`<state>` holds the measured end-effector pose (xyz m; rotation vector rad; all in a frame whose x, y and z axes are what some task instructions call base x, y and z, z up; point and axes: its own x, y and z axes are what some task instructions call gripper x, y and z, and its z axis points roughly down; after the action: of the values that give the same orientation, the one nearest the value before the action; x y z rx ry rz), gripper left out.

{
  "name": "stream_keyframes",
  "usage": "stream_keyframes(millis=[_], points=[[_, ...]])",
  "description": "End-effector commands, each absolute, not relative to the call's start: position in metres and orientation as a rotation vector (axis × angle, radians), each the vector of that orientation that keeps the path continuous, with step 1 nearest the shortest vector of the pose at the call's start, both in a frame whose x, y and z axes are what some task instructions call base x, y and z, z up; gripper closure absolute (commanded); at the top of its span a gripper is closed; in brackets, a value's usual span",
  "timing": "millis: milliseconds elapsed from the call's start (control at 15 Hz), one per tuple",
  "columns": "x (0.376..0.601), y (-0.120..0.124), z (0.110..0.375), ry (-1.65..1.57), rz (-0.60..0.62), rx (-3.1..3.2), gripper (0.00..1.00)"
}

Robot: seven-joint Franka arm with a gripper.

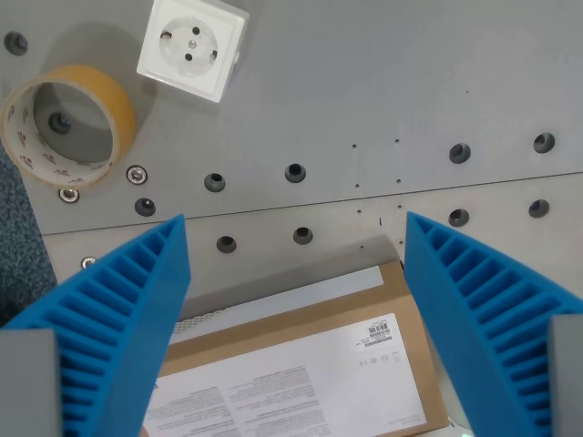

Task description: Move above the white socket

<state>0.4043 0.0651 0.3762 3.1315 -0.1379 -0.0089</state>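
Note:
The white socket (192,45) lies on the grey plate at the top of the wrist view, left of centre, its round face with two pin holes turned up. My gripper (293,232) stands open lower in the picture, with nothing between its ribbed blue fingers (137,309). The socket is well above and to the left of the gap between the fingertips.
A roll of tan tape (68,123) lies at the wrist view's left, just below and left of the socket. A cardboard box with a white label (301,364) sits under the gripper. The grey plate (410,82) has rows of bolt holes.

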Motion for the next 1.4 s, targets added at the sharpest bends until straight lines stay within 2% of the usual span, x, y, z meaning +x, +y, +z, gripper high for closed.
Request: stream_keyframes(millis=[67,800,1400], points=[[0.404,0.065,0.378,-0.138,-0.002,3.132,0.0],[0.406,0.068,0.37,0.063,0.021,3.135,0.0],[0.41,0.077,0.34,0.44,0.1,3.098,0.0]])
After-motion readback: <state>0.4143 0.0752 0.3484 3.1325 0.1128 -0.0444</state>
